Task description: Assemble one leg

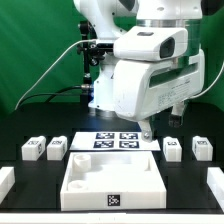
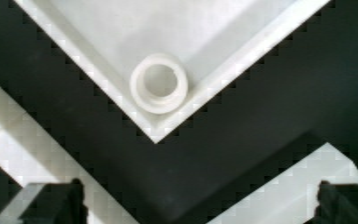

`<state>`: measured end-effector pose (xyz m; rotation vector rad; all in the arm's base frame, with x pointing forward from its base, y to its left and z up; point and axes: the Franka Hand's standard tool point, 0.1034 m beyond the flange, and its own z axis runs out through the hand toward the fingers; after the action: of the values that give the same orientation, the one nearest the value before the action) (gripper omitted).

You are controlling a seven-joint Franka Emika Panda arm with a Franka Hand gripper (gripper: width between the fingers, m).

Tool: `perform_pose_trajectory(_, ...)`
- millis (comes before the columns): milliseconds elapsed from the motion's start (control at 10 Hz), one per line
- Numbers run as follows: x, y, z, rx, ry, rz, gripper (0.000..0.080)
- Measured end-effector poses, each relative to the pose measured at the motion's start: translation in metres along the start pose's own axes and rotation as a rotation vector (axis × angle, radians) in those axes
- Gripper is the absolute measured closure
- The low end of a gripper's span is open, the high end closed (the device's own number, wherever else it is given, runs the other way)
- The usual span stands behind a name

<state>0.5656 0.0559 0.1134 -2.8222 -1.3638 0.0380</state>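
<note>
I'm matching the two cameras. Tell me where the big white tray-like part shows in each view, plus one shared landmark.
Exterior view: the tray-like part lies low in the middle, in front of the marker board.
Wrist view: one corner of it, bearing a round socket, fills much of the picture.
Shared landmark: the open gripper; the wrist view shows only its dark fingertips.

I'm holding the arm (image 1: pixel 140 60) hunched forward right now, its chunky white wrist housing (image 1: pixel 150 75) filling the middle of the exterior view and the gripper (image 1: pixel 147 130) pointing straight down off the end of it. In the wrist view I'm seeing the two dark fingertips (image 2: pixel 51 203) sitting at opposite corners, so the jaws are spread wide.
</note>
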Motion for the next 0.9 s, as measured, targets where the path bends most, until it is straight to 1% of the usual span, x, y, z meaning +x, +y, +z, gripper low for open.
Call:
perform_pose_trajectory(300,0.0,0.0,0.0,0.0,0.0,-0.014,0.015)
perform_pose_trajectory(400,-0.006,0.003,0.0,-0.019,0.002,-0.235,0.015)
perform_pose_trajectory(500,-0.024,-0.001,0.004,-0.033,0.011,-0.354,0.015)
perform_pose_trajectory(600,-0.038,-0.004,0.006,-0.044,0.016,-0.413,0.015)
perform_pose_trajectory(700,-0.045,0.0,0.007,-0.064,0.023,-0.581,0.015)
perform_pose_trajectory(900,-0.046,0.0,0.009,-0.06,0.02,-0.597,0.015)
